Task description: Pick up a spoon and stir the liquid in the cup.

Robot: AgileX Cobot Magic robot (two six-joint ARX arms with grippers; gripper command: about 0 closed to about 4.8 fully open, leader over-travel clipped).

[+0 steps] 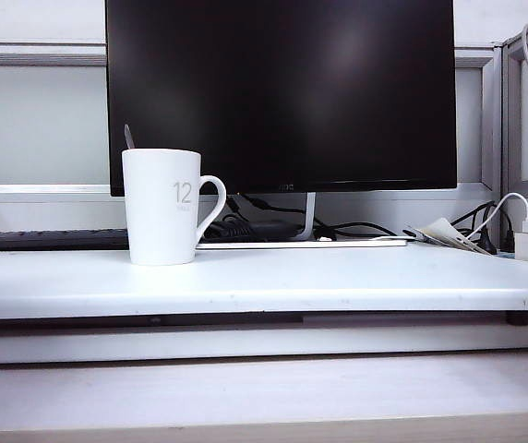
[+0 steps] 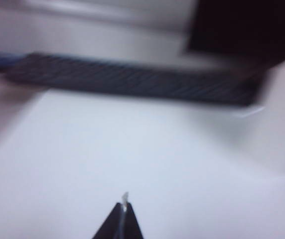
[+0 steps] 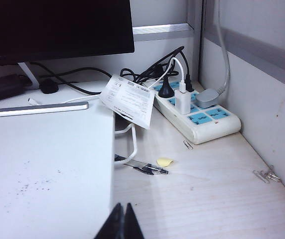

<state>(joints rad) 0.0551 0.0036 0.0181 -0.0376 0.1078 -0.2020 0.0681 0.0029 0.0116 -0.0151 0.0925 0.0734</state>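
Only the fingertips of each gripper are seen, and only in the wrist views. The left gripper [image 2: 123, 215] is shown as two black, flat, tapering fingers [image 2: 111, 228] forming a narrow wedge; a small pale sliver is seen at the very tip. Edges are blurred. The right gripper [image 3: 123, 219] is shown as the same black wedge shape, matte, with a thin seam between the fingers [image 3: 132, 226]. No arm is seen in the exterior view.
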